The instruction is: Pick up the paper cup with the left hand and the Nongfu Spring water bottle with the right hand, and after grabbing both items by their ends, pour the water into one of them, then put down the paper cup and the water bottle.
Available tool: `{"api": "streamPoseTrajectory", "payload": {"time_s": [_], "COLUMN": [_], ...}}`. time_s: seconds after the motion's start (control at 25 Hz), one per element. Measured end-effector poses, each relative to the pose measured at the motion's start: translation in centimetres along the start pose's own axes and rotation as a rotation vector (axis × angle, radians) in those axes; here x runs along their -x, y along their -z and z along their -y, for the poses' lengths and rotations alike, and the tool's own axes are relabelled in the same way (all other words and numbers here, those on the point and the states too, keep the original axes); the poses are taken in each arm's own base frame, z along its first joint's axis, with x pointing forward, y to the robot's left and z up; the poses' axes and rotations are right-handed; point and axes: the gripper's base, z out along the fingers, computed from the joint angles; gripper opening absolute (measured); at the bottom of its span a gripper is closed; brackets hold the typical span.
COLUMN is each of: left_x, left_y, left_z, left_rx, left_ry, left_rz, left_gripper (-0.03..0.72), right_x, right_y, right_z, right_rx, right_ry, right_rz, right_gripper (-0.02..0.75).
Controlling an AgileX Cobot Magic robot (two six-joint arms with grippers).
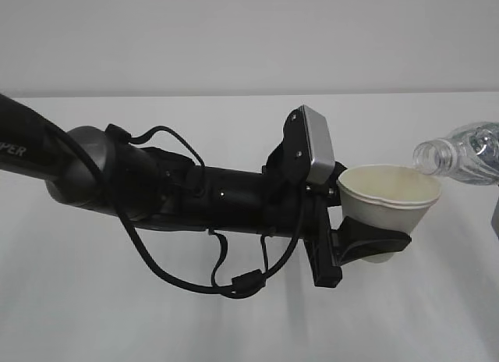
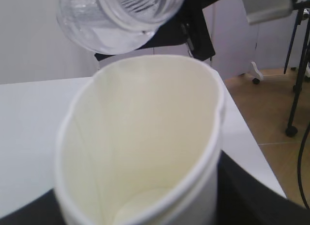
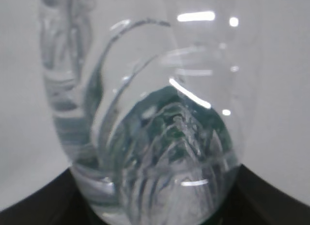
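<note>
Bottle (image 1: 466,153) clamped in right hand, cup (image 1: 387,202) squeezed by left hand (image 1: 366,245): tip further slowly, keeping mouth over rim, cup steady.

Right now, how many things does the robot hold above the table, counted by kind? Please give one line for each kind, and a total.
White tapered paper cup, held by the left hand: 1
Clear ribbed plastic water bottle without cap, tilted, mouth at the cup's rim, held by the right hand: 1
Total: 2
</note>
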Motion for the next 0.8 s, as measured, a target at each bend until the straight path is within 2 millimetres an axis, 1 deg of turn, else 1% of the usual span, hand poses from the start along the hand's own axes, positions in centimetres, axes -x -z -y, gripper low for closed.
{"api": "streamPoseTrajectory", "payload": {"time_s": [0.32,0.8], "left_x": [0.17,0.18], "left_y": [-0.56,-0.58], "left_z": [0.71,0.70], "left_rx": [-0.019,-0.016], "left_ry": [0.001,0.007], "left_rz": [0.003,0.004], "left_gripper": [0.419,0.419], "right_x": [0.01,0.02], "right_y": [0.00,0.00], "right_z": [0.02,0.04], "right_rx": [-0.002,-0.005], "right_ry": [0.019,0.053], "right_rz": [0.001,0.003], "right_gripper": [0.456,0.456]}}
